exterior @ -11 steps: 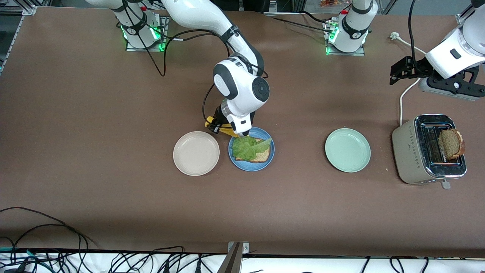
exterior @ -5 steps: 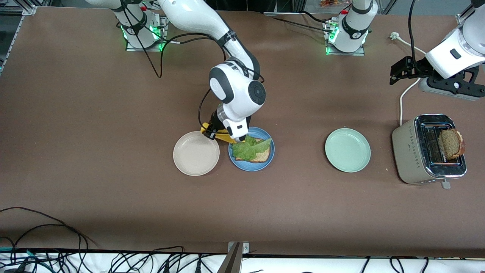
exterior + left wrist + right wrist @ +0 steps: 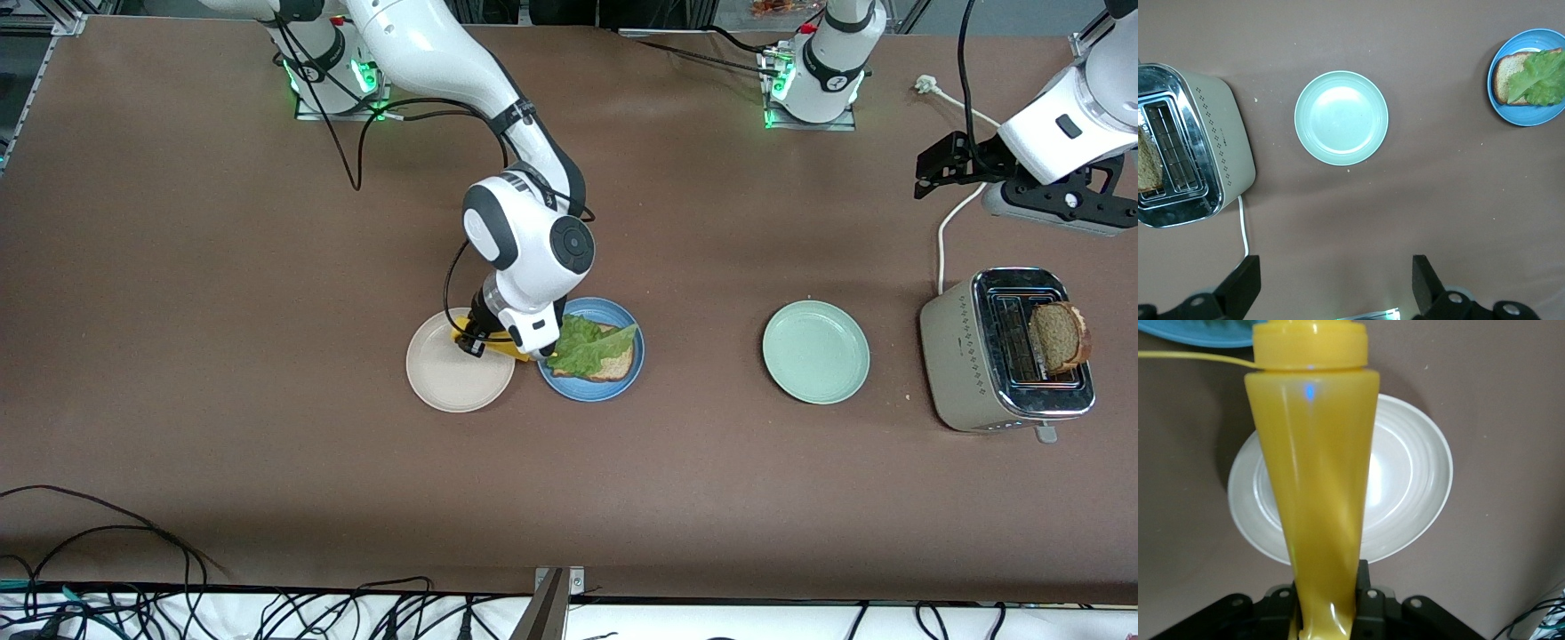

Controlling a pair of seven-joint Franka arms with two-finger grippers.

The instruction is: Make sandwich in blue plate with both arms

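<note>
The right gripper (image 3: 498,342) hangs over the beige plate (image 3: 444,378), jaws clenched on a yellow bottle (image 3: 1315,487); beside it, mid-counter, the blue plate (image 3: 622,384) carries a bread slice (image 3: 613,364) topped with lettuce (image 3: 582,347); next a green plate (image 3: 815,351); then a toaster (image 3: 956,356) holding a second slice (image 3: 1058,336); the left gripper (image 3: 1335,283) waits above the counter near it, jaws released.

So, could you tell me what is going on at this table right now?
The robots are partway through a sandwich. The right gripper holds a yellow squeeze bottle over the beige plate. On the blue plate, a lettuce leaf lies on one bread slice. The second slice stands in the toaster. The left gripper waits open, up above the table near the pale green plate.
</note>
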